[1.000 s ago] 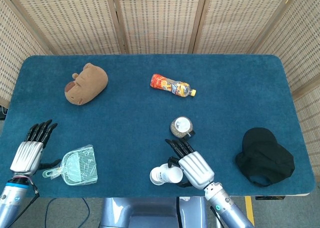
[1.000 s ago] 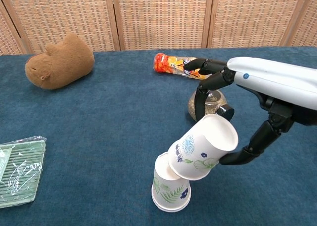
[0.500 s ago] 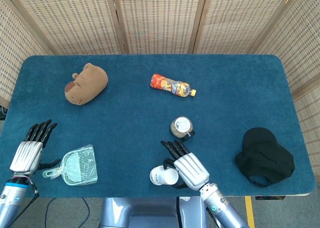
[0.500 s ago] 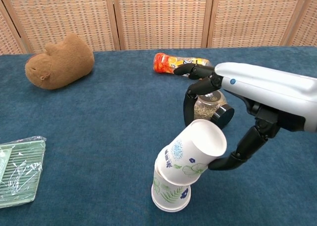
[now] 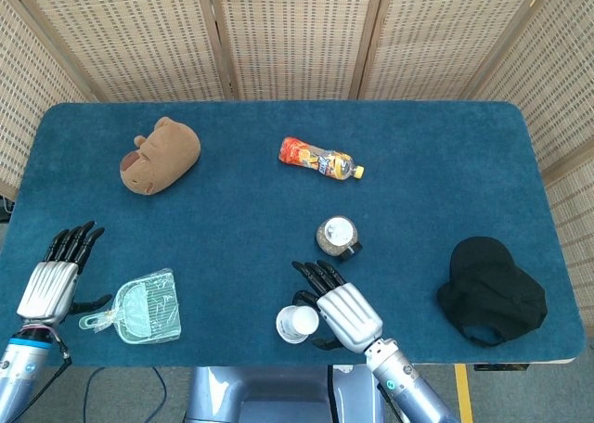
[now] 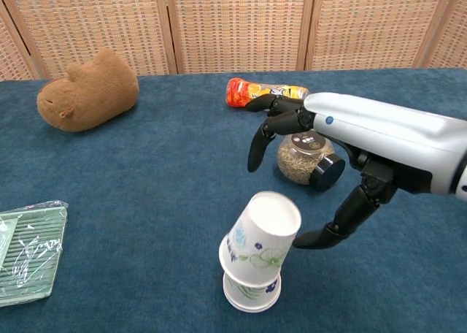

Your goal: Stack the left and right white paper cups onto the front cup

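Near the table's front edge stands a stack of white paper cups (image 6: 252, 274) (image 5: 297, 324). Its top cup (image 6: 263, 234), printed with blue flowers, sits nested over the leaf-printed cup (image 6: 248, 293) below and leans slightly right. My right hand (image 6: 343, 139) (image 5: 342, 312) hovers just right of the stack. Its fingers (image 6: 257, 139) are spread above and behind the rim, clear of the cup, and the thumb tip (image 6: 303, 239) lies close beside the cup's right side. My left hand (image 5: 56, 279) rests far left with fingers stretched out, holding nothing.
A glass jar (image 6: 303, 159) lies right behind the stack, just beyond my right hand's fingertips. An orange bottle (image 5: 320, 158) lies further back, a brown plush toy (image 5: 160, 156) at back left, a bagged green item (image 5: 144, 307) beside my left hand, and a black cap (image 5: 490, 290) at right.
My right hand carried the tilted flower cup left and down over the lower cup. The cup now sits nearly upright, and the fingers have come off it. The left hand stayed still.
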Available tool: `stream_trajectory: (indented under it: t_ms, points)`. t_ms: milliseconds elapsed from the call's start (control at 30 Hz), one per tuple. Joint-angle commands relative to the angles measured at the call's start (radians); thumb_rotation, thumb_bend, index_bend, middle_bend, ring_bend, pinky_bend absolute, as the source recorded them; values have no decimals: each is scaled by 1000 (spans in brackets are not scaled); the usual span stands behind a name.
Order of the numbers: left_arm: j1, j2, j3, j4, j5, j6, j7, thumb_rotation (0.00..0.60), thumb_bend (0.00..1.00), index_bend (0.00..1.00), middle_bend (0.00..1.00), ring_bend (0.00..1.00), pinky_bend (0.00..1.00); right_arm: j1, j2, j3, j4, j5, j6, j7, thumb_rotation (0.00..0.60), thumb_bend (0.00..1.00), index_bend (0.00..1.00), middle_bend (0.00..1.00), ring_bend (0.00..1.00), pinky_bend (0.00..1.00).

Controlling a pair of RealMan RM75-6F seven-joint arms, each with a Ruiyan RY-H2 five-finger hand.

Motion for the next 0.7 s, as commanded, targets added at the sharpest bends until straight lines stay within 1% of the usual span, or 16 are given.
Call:
stream_trajectory:
  t_ms: [33,300,400,467,600,700]
  points:
    - [0,0,-1,0,-1,0,0,600,117,4,0,0,0,-2,0,-2,-3,2,3,-1,600,120,341,0,0,19]
    - [1,-1,2,-2,4,1,3,600,116,4,0,0,0,-10,15,-14,-4,-1,16,-7,600,118,336,0,0,13]
    - [1,-2,3,-1,6,1,4,600,116,4,0,0,0,-23,34,-19,6,-15,32,14,600,119,318,0,0,7]
    - [1,-3,3,-1,6,1,6,600,117,4,0,0,0,-42,63,-23,35,-34,60,40,600,119,300,0,0,3]
    - [2,-5,1,0,4,4,8,600,117,4,0,0,0,-76,110,-32,105,-77,110,96,600,119,219,0,0,0]
    - [3,-7,1,2,4,5,6,600,116,3,0,0,0,-99,135,-31,154,-83,141,129,600,119,154,0,0,0]
